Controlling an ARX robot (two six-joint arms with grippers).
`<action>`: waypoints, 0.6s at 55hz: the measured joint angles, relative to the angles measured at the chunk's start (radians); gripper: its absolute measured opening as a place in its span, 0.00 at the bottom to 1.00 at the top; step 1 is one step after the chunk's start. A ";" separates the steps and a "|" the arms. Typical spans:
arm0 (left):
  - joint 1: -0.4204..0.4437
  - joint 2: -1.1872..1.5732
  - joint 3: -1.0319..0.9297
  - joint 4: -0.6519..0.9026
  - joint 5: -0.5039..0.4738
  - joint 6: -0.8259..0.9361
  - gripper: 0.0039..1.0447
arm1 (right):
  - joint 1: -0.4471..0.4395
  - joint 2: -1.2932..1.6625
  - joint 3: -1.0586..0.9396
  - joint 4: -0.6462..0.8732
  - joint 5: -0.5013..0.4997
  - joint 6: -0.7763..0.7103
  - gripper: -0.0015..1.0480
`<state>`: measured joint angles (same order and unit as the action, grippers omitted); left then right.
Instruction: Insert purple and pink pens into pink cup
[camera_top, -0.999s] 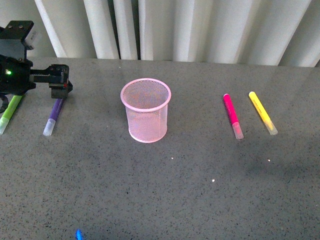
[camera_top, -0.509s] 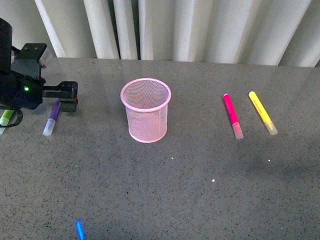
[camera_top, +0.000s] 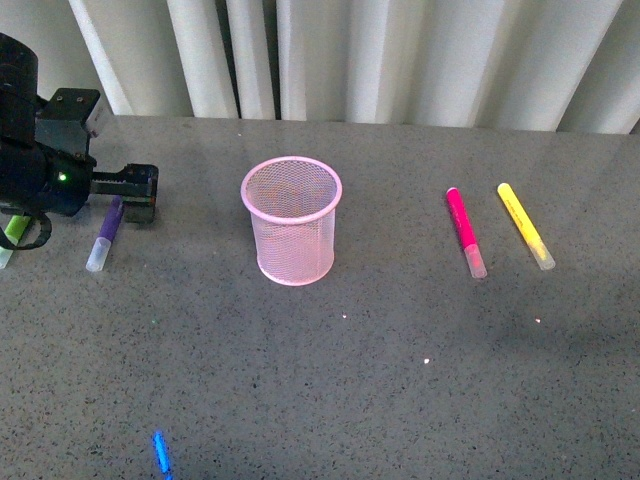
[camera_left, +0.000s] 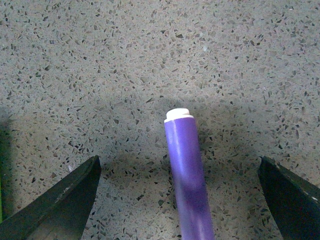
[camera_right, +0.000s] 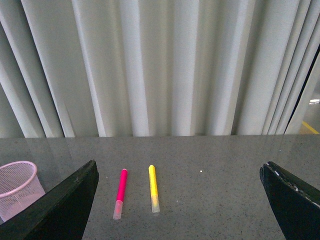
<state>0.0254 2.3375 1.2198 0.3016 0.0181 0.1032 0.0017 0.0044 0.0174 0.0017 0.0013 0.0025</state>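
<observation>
The purple pen (camera_top: 102, 237) lies on the grey table at the far left, clear cap toward me. My left gripper (camera_top: 140, 195) hovers open over its back end. In the left wrist view the purple pen (camera_left: 187, 175) runs between the two dark fingers (camera_left: 60, 205), well clear of both. The pink cup (camera_top: 291, 220) stands upright in the middle and looks empty. The pink pen (camera_top: 465, 232) lies right of it. My right gripper (camera_right: 179, 170) is open and empty, off the table, with the pink pen (camera_right: 120, 192) and pink cup (camera_right: 17, 187) ahead of it.
A yellow marker (camera_top: 526, 226) lies just right of the pink pen, and a lime-green marker (camera_top: 8, 238) peeks out under the left arm. A small blue object (camera_top: 160, 455) sits at the near edge. White curtains hang behind the table.
My left arm has shifted right and toward the near side, bringing the open gripper over the purple pen's back end and covering most of the lime-green marker. Pens and cup have not moved.
</observation>
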 joint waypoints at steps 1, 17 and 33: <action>-0.001 0.000 0.000 0.000 -0.001 0.000 0.94 | 0.000 0.000 0.000 0.000 0.000 0.000 0.93; -0.026 0.003 -0.007 0.019 -0.023 0.020 0.69 | 0.000 0.000 0.000 0.000 0.000 0.000 0.93; -0.055 -0.005 -0.078 0.113 0.003 -0.006 0.19 | 0.000 0.000 0.000 0.000 0.000 0.000 0.93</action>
<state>-0.0296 2.3329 1.1419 0.4141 0.0216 0.0971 0.0017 0.0044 0.0174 0.0017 0.0013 0.0021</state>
